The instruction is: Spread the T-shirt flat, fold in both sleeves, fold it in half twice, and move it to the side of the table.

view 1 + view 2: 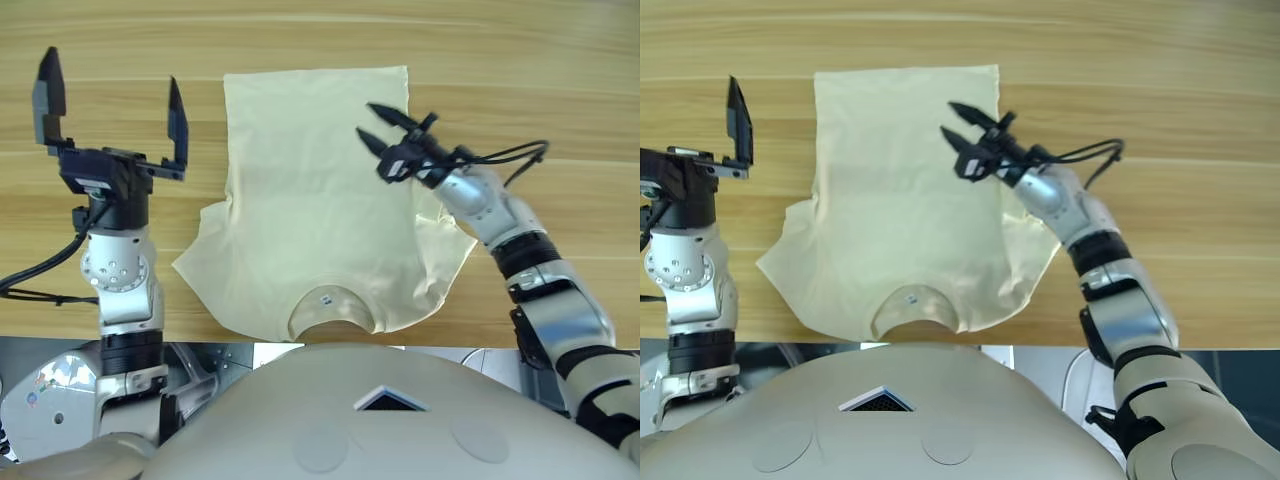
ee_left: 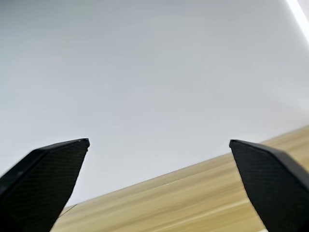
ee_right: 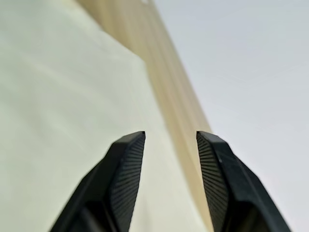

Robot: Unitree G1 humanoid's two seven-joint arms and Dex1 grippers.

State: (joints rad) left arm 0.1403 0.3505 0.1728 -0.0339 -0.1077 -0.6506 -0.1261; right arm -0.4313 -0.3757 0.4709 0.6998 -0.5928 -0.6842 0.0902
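A pale yellow T-shirt lies on the wooden table, collar nearest me and hem at the far side. Its left sleeve sticks out flat; the right sleeve lies rumpled beside the body. My right gripper hovers over the shirt's right half near the hem edge. It is open a little, with nothing between its fingers; cloth and the table's far edge show beneath. My left gripper stands raised to the left of the shirt, open wide and empty, its fingers pointing at the far edge.
Bare wood stretches left of the shirt, right of it and beyond the hem. A black cable loops off my right wrist. The table's near edge runs just below the collar.
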